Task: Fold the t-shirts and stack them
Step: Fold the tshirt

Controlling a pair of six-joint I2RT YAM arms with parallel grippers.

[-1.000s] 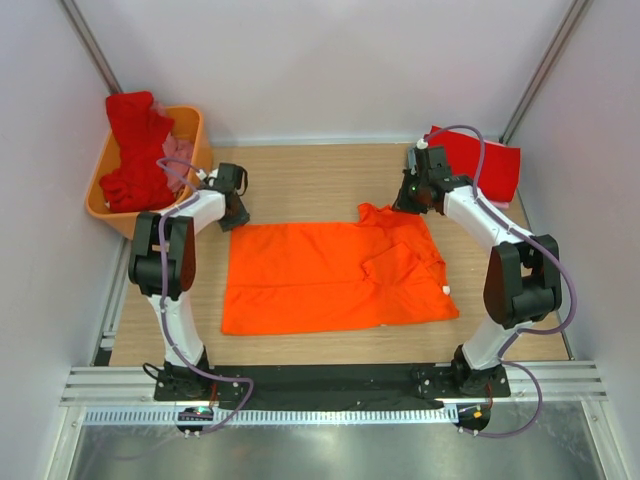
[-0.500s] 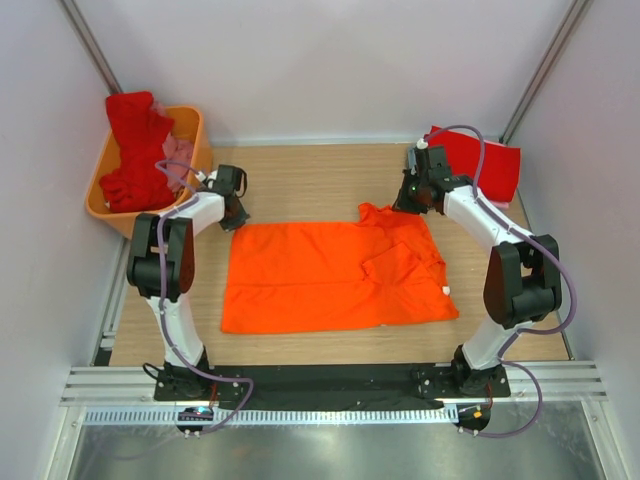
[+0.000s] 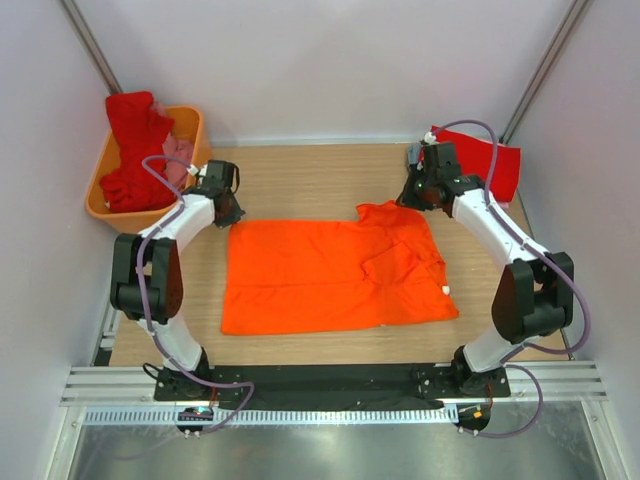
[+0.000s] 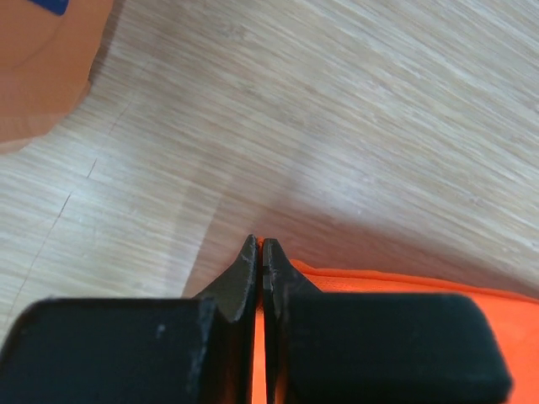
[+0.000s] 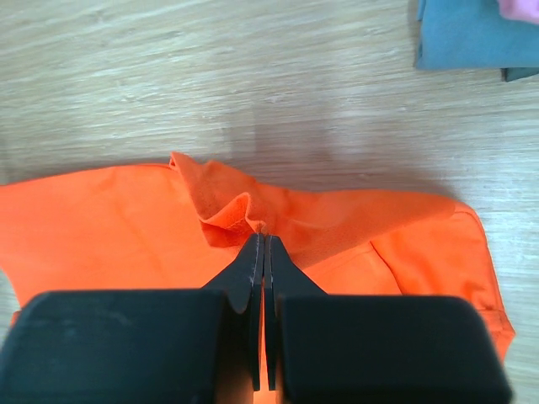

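Where the orange t-shirt point(image 3: 330, 275) lies spread flat across the middle of the wooden table point(image 3: 300, 175), its two far corners are pinched. The left gripper point(image 3: 231, 217) has its fingers pressed together on the far-left corner, and the right gripper point(image 3: 408, 200) is closed on a puckered, raised fold at the far-right corner. Bare, pale-grained wood runs between the shirt's far edge and the table's far edge; a narrower strip shows along the near edge. A rigid orange basket point(image 3: 196, 128) at the far-left corner holds a crumpled red t-shirt point(image 3: 135, 140). At the far-right corner sits a folded red t-shirt point(image 3: 490, 165) — the right wrist view shows smooth grey-blue cloth point(image 5: 467, 34) beyond the gripper.
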